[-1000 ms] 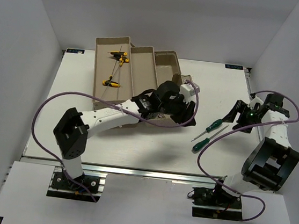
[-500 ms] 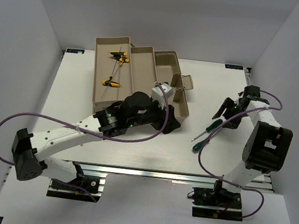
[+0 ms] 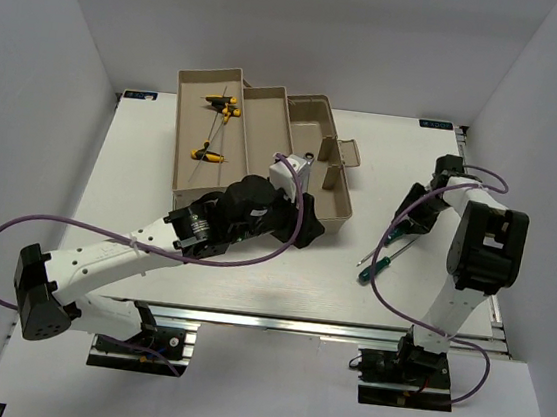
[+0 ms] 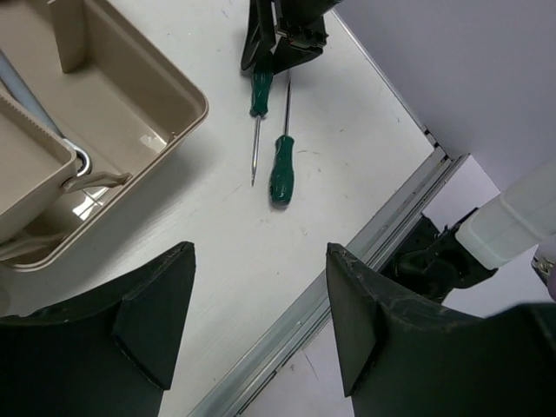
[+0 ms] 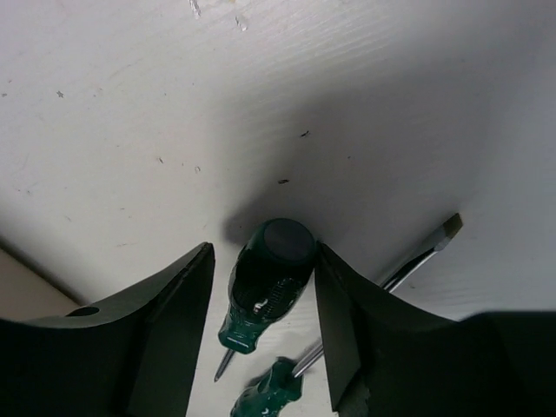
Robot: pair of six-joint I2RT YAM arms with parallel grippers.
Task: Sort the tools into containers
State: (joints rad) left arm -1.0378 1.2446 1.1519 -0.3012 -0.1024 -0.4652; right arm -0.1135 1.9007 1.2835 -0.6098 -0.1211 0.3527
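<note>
Two green-handled screwdrivers lie on the table right of the toolbox, one farther (image 3: 396, 233) and one nearer (image 3: 373, 268). My right gripper (image 3: 407, 221) is open and down at the table. In the right wrist view its jaws (image 5: 264, 252) straddle the farther screwdriver's handle (image 5: 268, 282); the right finger touches it and the left stands apart. The other screwdriver (image 5: 269, 395) lies alongside. My left gripper (image 3: 305, 227) is open and empty (image 4: 261, 252), above the toolbox base's (image 3: 333, 197) near edge. Three yellow-and-black hex keys (image 3: 220, 108) (image 3: 207, 154) lie in the left tray (image 3: 188, 138). A silver wrench end (image 4: 76, 167) shows inside the toolbox.
A middle tray (image 3: 264, 131) sits between the left tray and the toolbox base, whose handle (image 3: 345, 156) stands at its right. Purple cables loop along both arms. The aluminium rail (image 4: 347, 269) marks the table's near edge.
My right gripper has swung in and come down over the farther screwdriver's handle. My left gripper has risen and moved left.
</note>
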